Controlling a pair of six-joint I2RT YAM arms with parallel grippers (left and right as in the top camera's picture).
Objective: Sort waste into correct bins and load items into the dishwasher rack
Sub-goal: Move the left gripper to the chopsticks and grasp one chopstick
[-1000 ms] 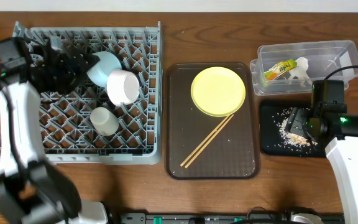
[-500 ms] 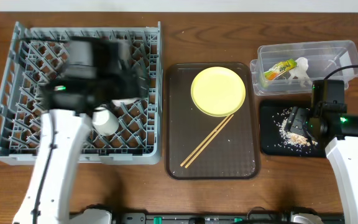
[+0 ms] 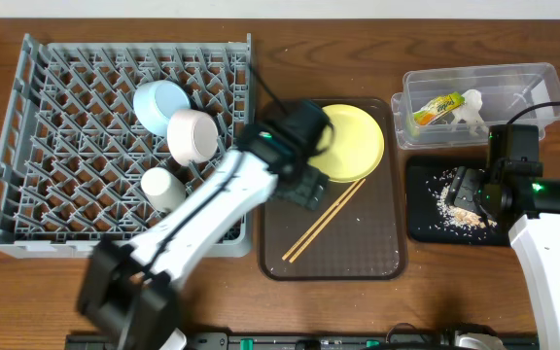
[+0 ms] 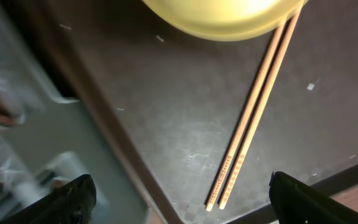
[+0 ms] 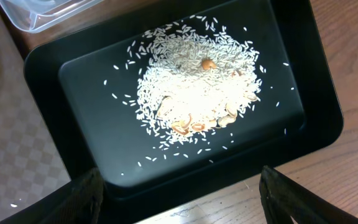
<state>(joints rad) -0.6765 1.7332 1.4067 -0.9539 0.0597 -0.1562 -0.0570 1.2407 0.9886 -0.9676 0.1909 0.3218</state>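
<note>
My left gripper (image 3: 305,188) is open and empty above the brown serving tray, just left of the wooden chopsticks (image 3: 324,220). In the left wrist view its fingers (image 4: 182,208) straddle the chopsticks' (image 4: 253,118) near ends, with the yellow plate (image 4: 222,15) beyond. The yellow plate (image 3: 342,142) lies on the tray. My right gripper (image 3: 470,191) hangs open over the black tray (image 3: 426,222), which holds the food leftovers (image 5: 197,87). In the right wrist view the gripper (image 5: 179,205) is empty. The clear tub (image 3: 513,74) holds the wrapper (image 3: 437,107) and white scrap (image 3: 471,109).
The grey dishwasher rack (image 3: 37,194) at left holds the light blue bowl (image 3: 157,101), the white bowl (image 3: 192,135) and the white cup (image 3: 161,188). The brown serving tray (image 3: 358,253) sits between the rack and the bins. My left arm stretches across the rack's front right corner.
My left arm has swung from the rack's far half across the rack to the brown tray. The right arm has not moved.
</note>
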